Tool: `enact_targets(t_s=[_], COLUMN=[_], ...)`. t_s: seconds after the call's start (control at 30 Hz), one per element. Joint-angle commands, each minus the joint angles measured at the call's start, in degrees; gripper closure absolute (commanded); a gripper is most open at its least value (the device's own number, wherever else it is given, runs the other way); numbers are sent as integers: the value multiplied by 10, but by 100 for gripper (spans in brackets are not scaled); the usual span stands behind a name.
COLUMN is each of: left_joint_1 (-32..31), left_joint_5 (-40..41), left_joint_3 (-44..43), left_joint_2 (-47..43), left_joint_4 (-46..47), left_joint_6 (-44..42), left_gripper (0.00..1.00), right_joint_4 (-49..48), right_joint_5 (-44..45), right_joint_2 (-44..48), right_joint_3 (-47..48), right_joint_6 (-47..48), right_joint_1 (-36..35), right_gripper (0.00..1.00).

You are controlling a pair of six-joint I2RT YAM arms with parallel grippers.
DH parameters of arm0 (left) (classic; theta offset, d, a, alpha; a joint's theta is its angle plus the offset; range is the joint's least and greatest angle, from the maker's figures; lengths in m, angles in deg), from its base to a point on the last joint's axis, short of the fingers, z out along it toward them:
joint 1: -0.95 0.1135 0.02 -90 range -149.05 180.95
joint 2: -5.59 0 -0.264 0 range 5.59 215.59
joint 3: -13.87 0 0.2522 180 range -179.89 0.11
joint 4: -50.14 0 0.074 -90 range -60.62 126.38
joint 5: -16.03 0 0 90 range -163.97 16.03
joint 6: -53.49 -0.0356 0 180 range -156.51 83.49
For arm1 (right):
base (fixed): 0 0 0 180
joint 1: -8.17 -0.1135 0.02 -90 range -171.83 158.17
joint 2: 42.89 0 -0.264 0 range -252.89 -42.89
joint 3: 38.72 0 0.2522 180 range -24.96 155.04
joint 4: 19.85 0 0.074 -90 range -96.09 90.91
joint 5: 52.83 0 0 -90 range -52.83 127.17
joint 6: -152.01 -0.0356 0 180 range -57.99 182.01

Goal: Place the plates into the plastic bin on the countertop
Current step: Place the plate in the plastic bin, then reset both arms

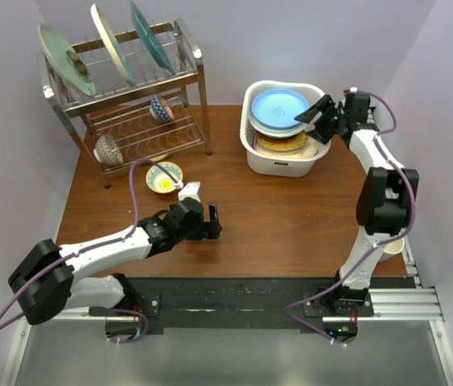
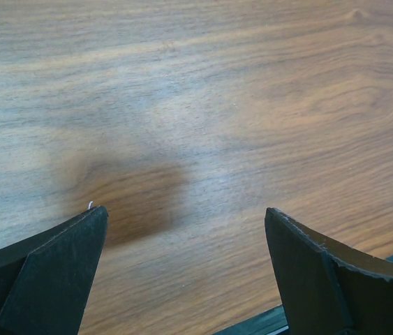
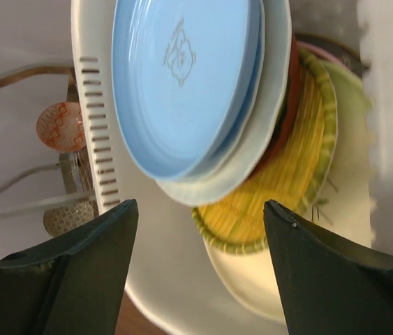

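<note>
The white plastic bin point(image 1: 256, 153) stands at the back right of the countertop with a stack of plates in it. A blue plate point(image 1: 279, 108) lies on top, over a white plate point(image 3: 266, 132), a yellow woven-look plate point(image 1: 282, 143) and a cream plate point(image 3: 252, 279). My right gripper point(image 1: 310, 119) is open and empty, just over the bin's right rim beside the blue plate point(image 3: 182, 77). My left gripper point(image 1: 212, 222) is open and empty, low over bare wood point(image 2: 203, 139) at the front left. Three more plates point(image 1: 112, 42) stand on edge in the rack's top tier.
A two-tier steel wire dish rack point(image 1: 137, 104) stands at the back left with bowls point(image 1: 107, 149) on its lower tier. A small yellow-and-blue patterned bowl point(image 1: 164, 177) sits on the wood in front of it. A cream cup point(image 1: 393, 244) sits at the right edge.
</note>
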Motion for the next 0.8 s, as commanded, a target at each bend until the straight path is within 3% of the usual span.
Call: enact_targets(t_s=[0.0, 0.07, 0.4, 0.77], left_joint_1=[-2, -2, -2, -1], left_joint_5=[9, 4, -4, -48], left_joint_3=[6, 7, 7, -9], left_joint_2=[-16, -15, -11, 43], left_joint_4=[17, 19, 29, 70], left_joint_6=[10, 10, 7, -3], left_gripper=[0, 0, 0, 0], right_joint_4=[-14, -15, 48, 149], right_joint_5=[14, 24, 27, 106], right_joint_2=[85, 122, 241, 330], right_joint_3=[-68, -91, -132, -148], right_joint_6=[29, 37, 88, 165], right_joint_1=[3, 3, -7, -120], right_gripper=[10, 1, 1, 1])
